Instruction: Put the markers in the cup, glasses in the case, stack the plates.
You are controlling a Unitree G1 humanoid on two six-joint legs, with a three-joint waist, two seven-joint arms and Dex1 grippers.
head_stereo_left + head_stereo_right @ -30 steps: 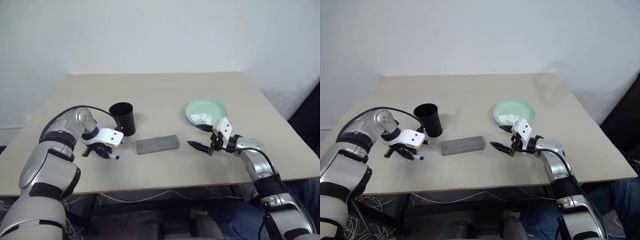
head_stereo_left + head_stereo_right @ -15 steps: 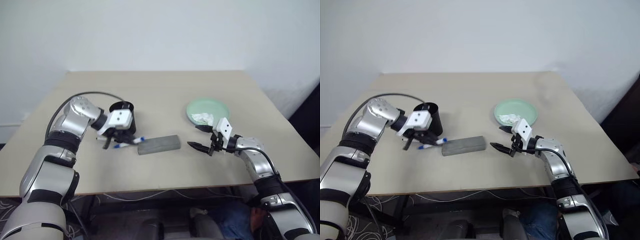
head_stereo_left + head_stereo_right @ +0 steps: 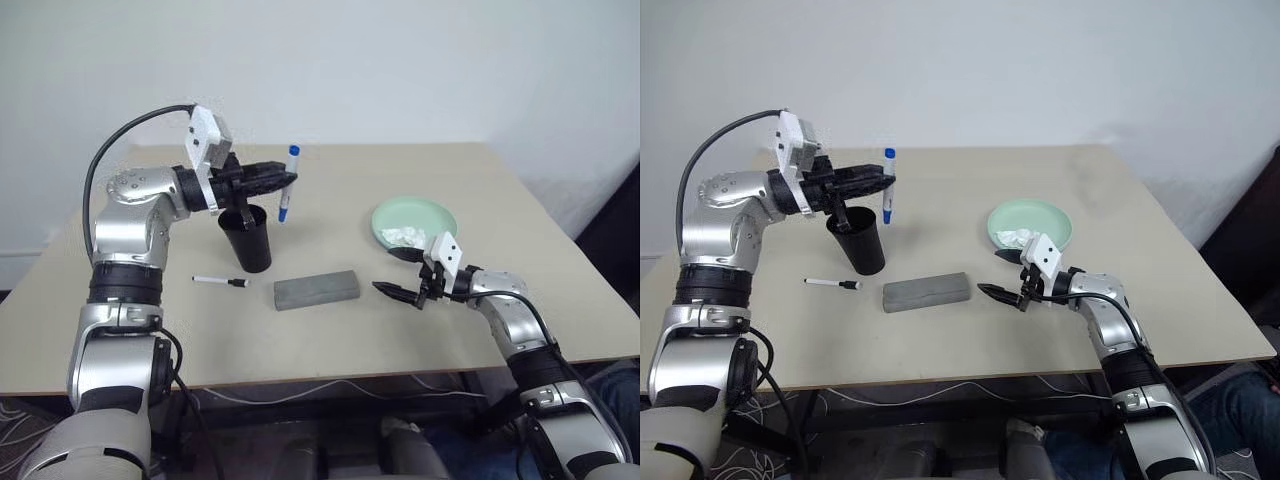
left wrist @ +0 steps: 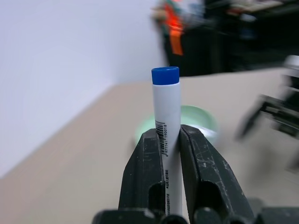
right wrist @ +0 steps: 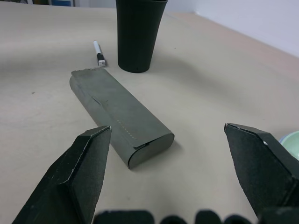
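Plain white wall (image 3: 400,60) behind a beige bench (image 3: 330,180), loose cables (image 3: 940,395) hanging under its front edge.

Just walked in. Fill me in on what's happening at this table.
A two-armed robot is tidying a table. Its left pincer is shut on the blue marker, holding it upright in the air beside and above the black cup. The black marker lies on the table near the cup. The right pincer hangs open, pointing at the closed grey case. A green plate with a crumpled tissue sits behind it.
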